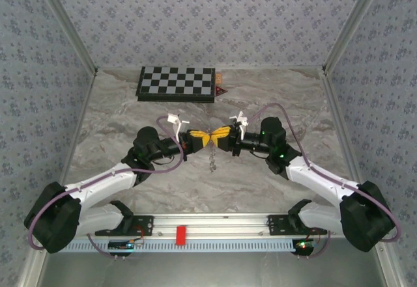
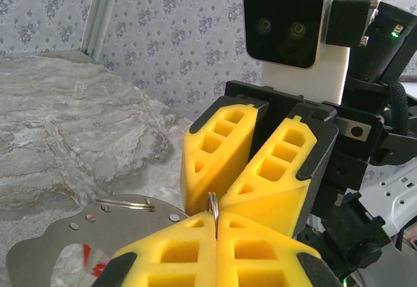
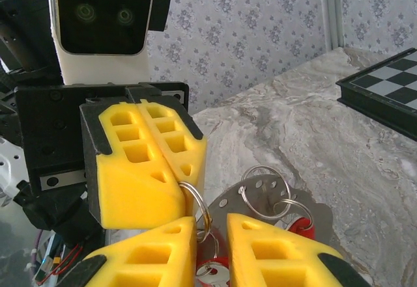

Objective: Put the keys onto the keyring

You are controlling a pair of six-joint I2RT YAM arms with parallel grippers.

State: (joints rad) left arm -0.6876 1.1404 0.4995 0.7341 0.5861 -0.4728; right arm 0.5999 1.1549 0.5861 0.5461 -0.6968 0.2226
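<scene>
Right wrist: left tool (image 3: pixel 187 184) is clamped on the keyring (image 3: pixel 203 210); right tool (image 3: pixel 212 227) stands slightly apart around half-hidden keys (image 3: pixel 210 262), grip impossible to tell.

Above the grey marbled table (image 1: pixel 130 170), the left gripper (image 1: pixel 203 138) and the right gripper (image 1: pixel 219 133) are meeting tip to tip, their yellow fingers nearly touching. A small pale cluster (image 1: pixel 212 160) is dangling just beneath them, too small to make out. A chessboard (image 1: pixel 176 82) is lying at the far edge, and a red block (image 1: pixel 181 234) is sitting on the near rail (image 1: pixel 228 225).
</scene>
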